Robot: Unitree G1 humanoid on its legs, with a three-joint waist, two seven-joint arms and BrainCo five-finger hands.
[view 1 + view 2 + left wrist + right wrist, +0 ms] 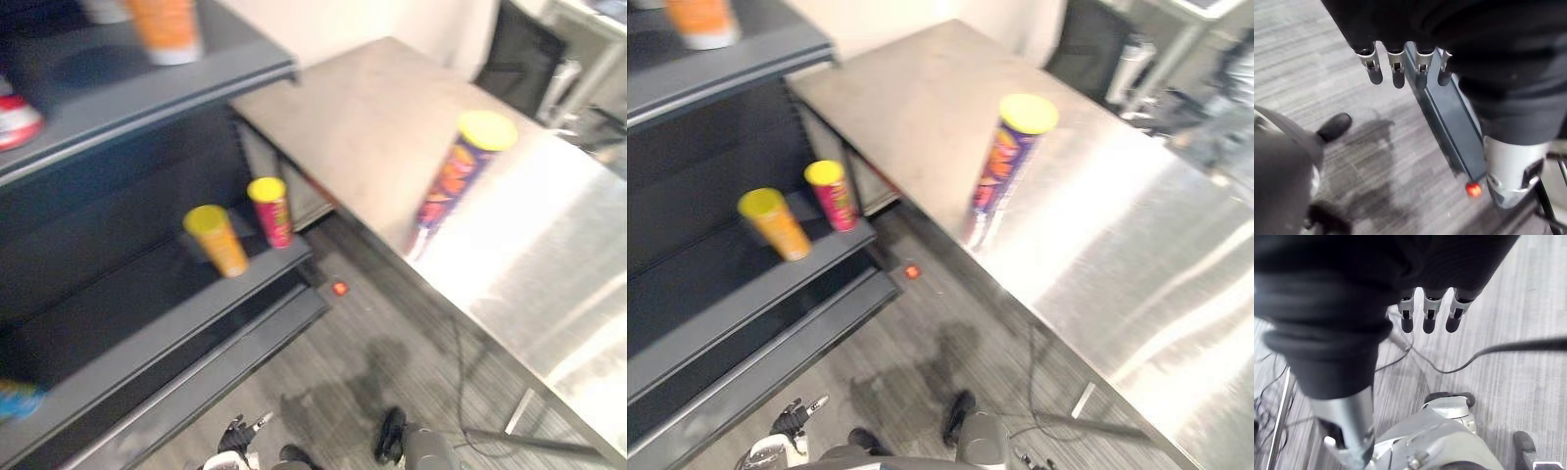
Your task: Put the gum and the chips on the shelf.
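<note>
Reaching is your step: left hand (1397,68) and right hand (1430,316) both hang low, fingers relaxed and empty. The chips can (453,181) stands upright on the table (362,108), well above the right hand (gum: cannot tell where). Wrap it mid-tube.

The shelf unit (127,323) stands at the left and the table (343,108) at the right, with a strip of floor (353,362) between them. A chips can (457,176) stands on the table, near the edge that faces the shelf unit. On the lower shelf board (118,304), two short canisters stand just beside each other at its right end: the left canister (217,241) nearer the front edge, the right canister (271,211) a little behind it. A container (165,29) stands on the upper shelf board (127,93), and another item (14,122) lies at that board's left end. A small light (340,288) lies on the floor between the shelf unit's right corner and the table. A chair (519,54) stands behind the table. The left hand (1397,68) hangs over the floor by the shelf unit's base, and the right hand (1431,313) hangs over the floor.
</note>
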